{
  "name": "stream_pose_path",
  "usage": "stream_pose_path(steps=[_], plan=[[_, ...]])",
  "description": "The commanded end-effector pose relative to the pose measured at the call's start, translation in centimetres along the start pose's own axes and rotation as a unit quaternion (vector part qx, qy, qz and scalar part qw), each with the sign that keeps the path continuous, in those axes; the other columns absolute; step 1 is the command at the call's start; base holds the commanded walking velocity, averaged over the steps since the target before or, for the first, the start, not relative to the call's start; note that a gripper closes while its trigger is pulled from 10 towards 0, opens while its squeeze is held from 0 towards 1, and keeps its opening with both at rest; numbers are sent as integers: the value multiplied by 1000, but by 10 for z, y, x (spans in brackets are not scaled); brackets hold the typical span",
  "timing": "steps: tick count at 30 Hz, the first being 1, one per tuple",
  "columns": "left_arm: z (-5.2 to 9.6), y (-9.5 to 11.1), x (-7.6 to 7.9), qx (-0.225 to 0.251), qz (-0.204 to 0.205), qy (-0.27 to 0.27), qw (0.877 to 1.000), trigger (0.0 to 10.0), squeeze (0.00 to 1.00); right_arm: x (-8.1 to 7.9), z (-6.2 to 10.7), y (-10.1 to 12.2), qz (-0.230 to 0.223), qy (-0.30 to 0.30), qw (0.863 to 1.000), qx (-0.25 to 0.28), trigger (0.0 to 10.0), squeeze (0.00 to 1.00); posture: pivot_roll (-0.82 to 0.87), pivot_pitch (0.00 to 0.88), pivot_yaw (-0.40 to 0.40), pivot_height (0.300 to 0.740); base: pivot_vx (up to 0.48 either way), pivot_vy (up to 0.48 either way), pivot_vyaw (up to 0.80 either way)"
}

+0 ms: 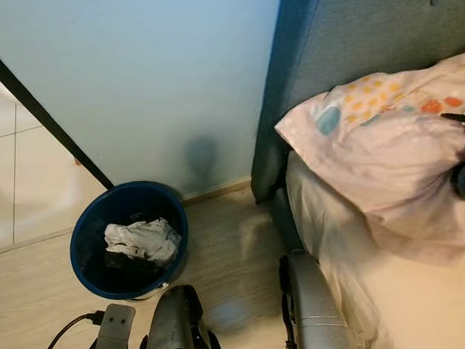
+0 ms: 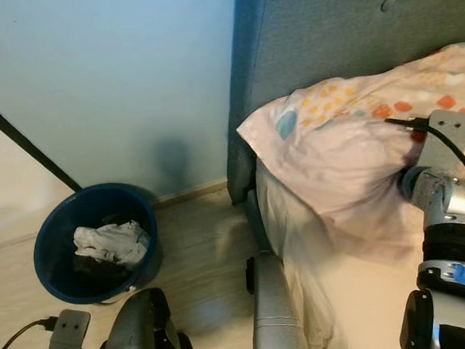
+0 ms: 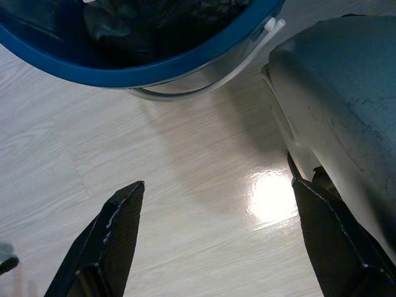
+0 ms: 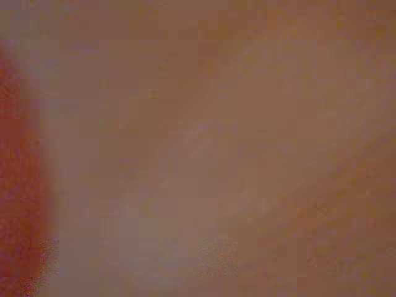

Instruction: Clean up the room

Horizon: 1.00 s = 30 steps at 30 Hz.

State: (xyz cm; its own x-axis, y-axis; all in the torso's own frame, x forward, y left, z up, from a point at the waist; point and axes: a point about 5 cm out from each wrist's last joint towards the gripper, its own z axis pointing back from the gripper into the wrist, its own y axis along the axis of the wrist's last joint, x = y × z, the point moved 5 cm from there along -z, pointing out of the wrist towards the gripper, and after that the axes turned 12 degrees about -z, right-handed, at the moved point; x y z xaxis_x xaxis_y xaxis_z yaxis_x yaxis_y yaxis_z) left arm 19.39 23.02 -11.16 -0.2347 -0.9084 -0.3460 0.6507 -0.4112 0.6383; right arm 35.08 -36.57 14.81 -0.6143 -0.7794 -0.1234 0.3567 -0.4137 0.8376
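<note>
Right arm (image 2: 446, 207) reached forward over the bed (image 2: 368, 293), wrist pressed into the pale pink pillow (image 2: 336, 167) printed with orange and yellow dots. Right gripper buried in the pillow fabric; jaws hidden, state cannot be told. Right wrist view blurred pinkish-orange, lens against cloth. Black cable (image 2: 454, 147) looped over the wrist bracket.

Left arm (image 1: 171, 330) hanging low at the robot's side, above the pale wood floor (image 3: 185, 185). Left gripper (image 3: 216, 241) pointed down at bare floor just beside the bucket; jaws wide apart, holding nothing. 2 black fingers (image 3: 111, 241) seen at either side.

Blue bucket (image 1: 129, 238) standing on the floor against the light blue wall (image 1: 146, 77), near the grey upholstered headboard (image 1: 366, 29). White crumpled cloth (image 1: 145, 240) inside, over dark items. White handle (image 3: 247, 59) hanging at its rim.

No readable writing or labels.
</note>
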Motion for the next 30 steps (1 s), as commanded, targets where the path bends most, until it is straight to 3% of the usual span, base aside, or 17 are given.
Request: stream_pose_path(steps=[1,5,6,7,10,11,13,14,18,19,20,21,22,23,25,27,30], plan=[[6,-14,31,-29,-4,-45,999,10000,0,6,3,-3,-22,-1,1000,-11,10000,1000,-136,222,29,592,0,0,0],[7,-17,32,-33,-3,-47,998,10000,0,14,10,10,-129,-9,992,-9,10000,1000,-141,219,19,592,0,0,0],[7,-17,32,-33,-3,-47,998,10000,0,14,10,10,-129,-9,992,-9,10000,1000,-141,219,19,592,0,0,0],[8,-20,32,-37,-5,-49,998,10000,0,5,19,19,-160,14,987,-21,10000,1000,-150,215,14,592,0,0,0],[8,-20,32,-38,-6,-50,998,10000,0,-2,26,26,-152,29,988,-25,10000,1000,-150,215,14,592,0,0,0],[8,-20,31,-38,-7,-49,998,10000,0,-6,32,38,-117,34,993,-4,10000,0,-153,212,15,592,0,0,0],[8,-20,30,-38,-7,-49,998,10000,0,-8,37,45,-93,36,995,10,10000,0,-153,212,15,592,0,0,0],[7,-19,29,-39,-8,-49,998,10000,0,-31,58,74,-34,87,995,47,10000,0,-163,209,19,592,0,0,0],[6,-18,29,-39,-9,-50,998,10000,0,-43,75,96,-16,118,990,75,10000,0,-162,208,17,592,0,0,0],[6,-18,29,-38,-7,-50,998,10000,0,-40,83,112,28,103,988,109,10000,0,-161,208,17,592,0,0,0],[6,-18,29,-38,-7,-50,998,10000,0,-40,83,112,28,103,988,109,10000,0,-161,208,17,592,0,0,0],[6,-17,30,-38,-6,-51,998,10000,0,-40,84,109,97,95,985,110,10000,0,-162,209,13,592,0,0,0],[6,-17,30,-38,-6,-51,998,10000,0,-40,84,109,97,95,985,110,10000,0,-162,209,13,592,0,0,0],[6,-18,32,-39,-4,-52,998,10000,0,-38,83,99,186,84,973,106,10000,0,-162,211,11,592,0,0,0],[8,-21,35,-42,-2,-55,998,10000,0,-27,78,83,284,55,954,83,10000,0,-161,214,10,592,0,0,0],[9,-23,36,-44,-1,-56,997,10000,0,-13,74,84,314,18,946,84,10000,0,-162,216,8,592,0,0,0],[9,-23,36,-44,-1,-56,997,10000,0,-13,74,84,314,18,946,84,10000,0,-162,216,8,592,0,0,0]])
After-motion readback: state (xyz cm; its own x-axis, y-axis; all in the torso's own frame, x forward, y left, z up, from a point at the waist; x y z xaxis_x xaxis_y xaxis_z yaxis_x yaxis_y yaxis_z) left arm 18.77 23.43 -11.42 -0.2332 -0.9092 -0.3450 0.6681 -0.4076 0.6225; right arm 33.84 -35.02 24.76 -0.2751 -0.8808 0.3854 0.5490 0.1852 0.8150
